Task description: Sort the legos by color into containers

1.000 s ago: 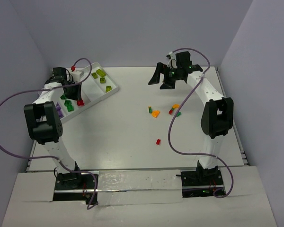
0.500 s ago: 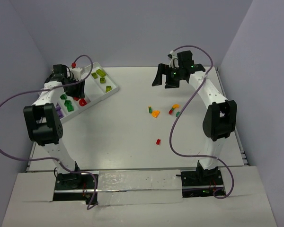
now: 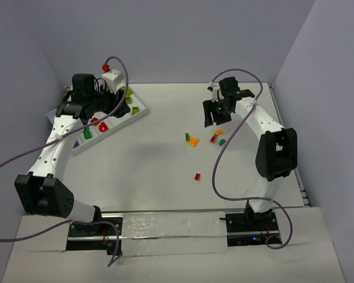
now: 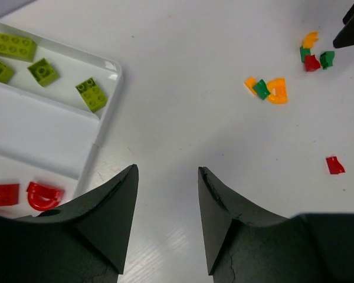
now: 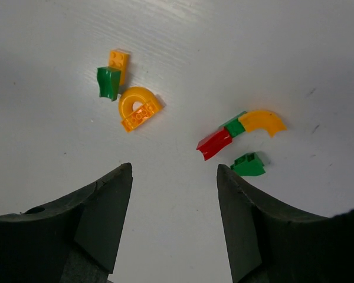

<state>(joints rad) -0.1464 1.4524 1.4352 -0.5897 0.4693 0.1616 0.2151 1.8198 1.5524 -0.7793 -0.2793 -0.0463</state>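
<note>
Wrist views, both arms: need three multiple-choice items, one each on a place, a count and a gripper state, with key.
1. Left wrist view: where in the flat white plastic tray do the small lime plastic bricks lie?
A. the top compartment in the view
B. the middle compartment
C. the bottom compartment, with the red pieces

2. Right wrist view: how many orange plastic pieces lie on the white table?
A. one
B. three
C. five

3. The right gripper is:
A. shut on a red brick
B. open, holding nothing
C. shut, empty

Key:
1 A, all four lime bricks sit in the top compartment.
2 B, there is a brick, an arch and a curved piece.
3 B, its fingers are apart with bare table between them.
</note>
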